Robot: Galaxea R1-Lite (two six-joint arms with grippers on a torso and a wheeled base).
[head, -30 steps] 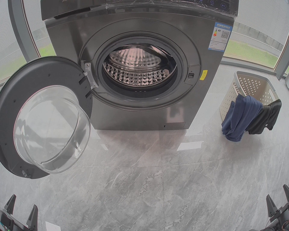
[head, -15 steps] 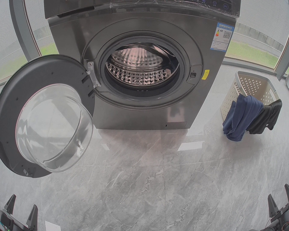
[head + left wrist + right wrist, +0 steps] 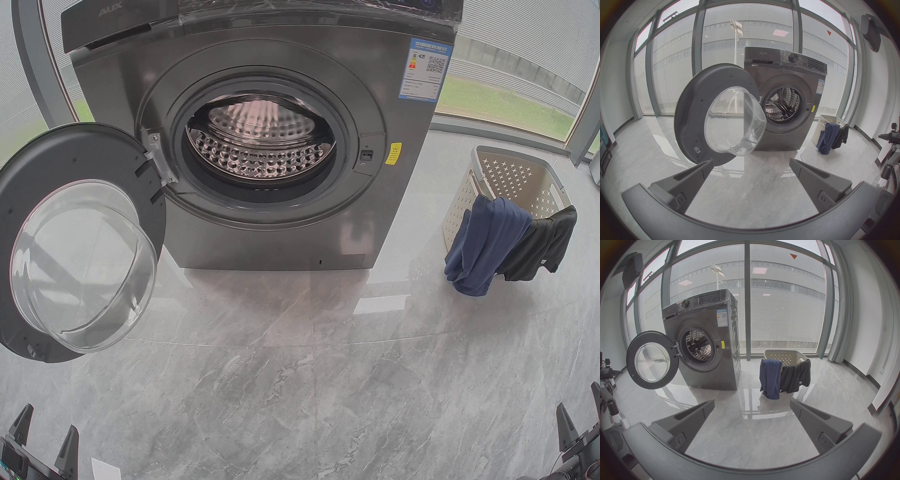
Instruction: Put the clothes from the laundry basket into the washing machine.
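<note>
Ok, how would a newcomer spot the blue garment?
Find the grey washing machine with its door open; a pale laundry basket stands to its right. Two garments hang over its rim: the blue garment is nearer the machine, the black garment farther.

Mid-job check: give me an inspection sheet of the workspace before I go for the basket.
Surface: glossy grey stone-look floor.
Job's things: washing machine with door swung wide open, no clothes seen in the drum; laundry basket on the floor right of the machine, blue garment and black garment draped over its near rim.
Clutter: nothing seen.
Grippers: left gripper and right gripper both have fingers open, holding nothing.
Cables: nothing seen.
Surroundings: tall windows behind the machine; curtain past the basket.
</note>
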